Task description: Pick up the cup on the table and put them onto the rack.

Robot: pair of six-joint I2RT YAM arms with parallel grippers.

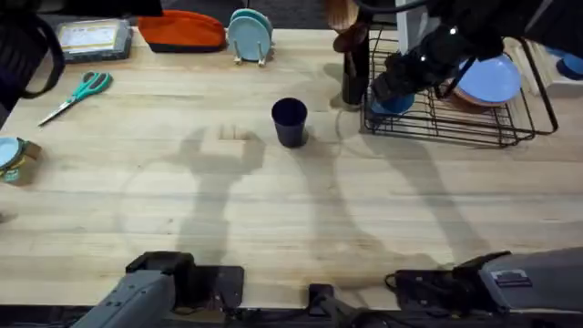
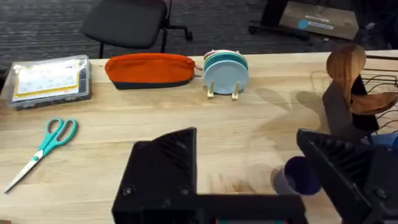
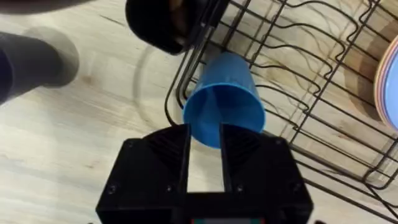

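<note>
The bright blue cup point(image 1: 393, 103) rests tilted in the left end of the black wire rack point(image 1: 474, 135), with my right gripper point(image 1: 398, 80) part open at its rim. In the right wrist view the cup point(image 3: 224, 102) points its mouth at the camera, its rim free just beyond the parted fingertips. The dark navy cup point(image 1: 290, 121) stands upright on the table's middle, left of the rack. My left gripper point(image 2: 249, 180) is open and empty, high near its base, with the navy cup point(image 2: 297, 175) farther ahead.
A dark utensil holder with wooden spoons point(image 1: 353, 73) stands against the rack's left side. A blue plate point(image 1: 489, 80) sits in the rack. Teal plates on a stand point(image 1: 250, 36), an orange pouch point(image 1: 182, 32), a plastic box point(image 1: 91, 38) and scissors point(image 1: 77, 96) lie at the far left.
</note>
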